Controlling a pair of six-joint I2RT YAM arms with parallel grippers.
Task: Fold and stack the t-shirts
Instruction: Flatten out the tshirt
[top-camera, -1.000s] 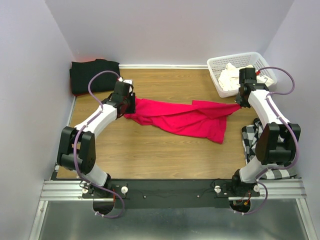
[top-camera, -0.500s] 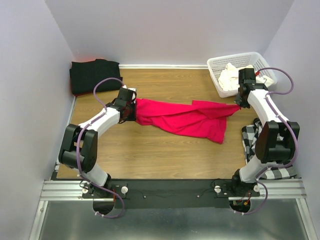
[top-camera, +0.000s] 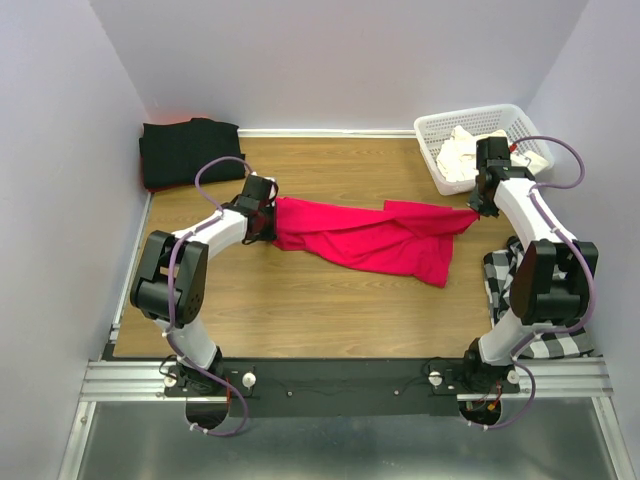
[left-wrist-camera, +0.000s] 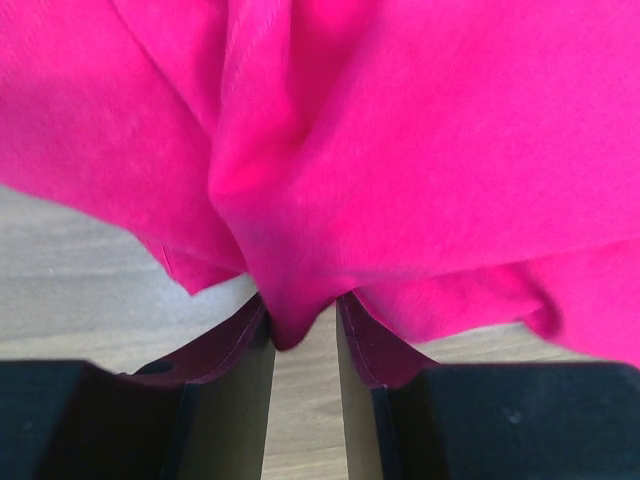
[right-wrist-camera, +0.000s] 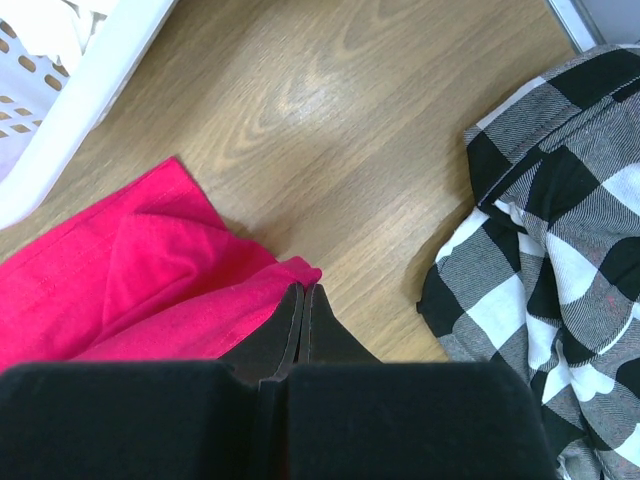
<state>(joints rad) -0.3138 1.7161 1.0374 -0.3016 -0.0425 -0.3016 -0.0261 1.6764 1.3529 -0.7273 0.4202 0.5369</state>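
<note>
The red t-shirt (top-camera: 370, 240) lies stretched across the wooden table between both grippers. My left gripper (top-camera: 268, 222) is at its left end. In the left wrist view the red fabric (left-wrist-camera: 400, 150) fills the upper part of the frame and a bunched fold sits between the closing tips of my left gripper (left-wrist-camera: 300, 310). My right gripper (top-camera: 478, 210) holds the shirt's right corner. In the right wrist view my right gripper (right-wrist-camera: 302, 290) is pressed shut with the red cloth (right-wrist-camera: 120, 270) at its tips. The black t-shirt (top-camera: 185, 150) lies folded at the back left. The cream t-shirt (top-camera: 462, 155) is in the basket.
The white lattice basket (top-camera: 470, 118) stands at the back right and its wall shows in the right wrist view (right-wrist-camera: 90, 90). A black-and-white checkered cloth (top-camera: 500, 280) lies at the right edge by the right arm, and also shows in the right wrist view (right-wrist-camera: 560, 200). Walls close in three sides.
The left arm's elbow has swung right and its gripper has shifted slightly right and nearer, coming down to the shirt's left end. The right arm has barely moved.
</note>
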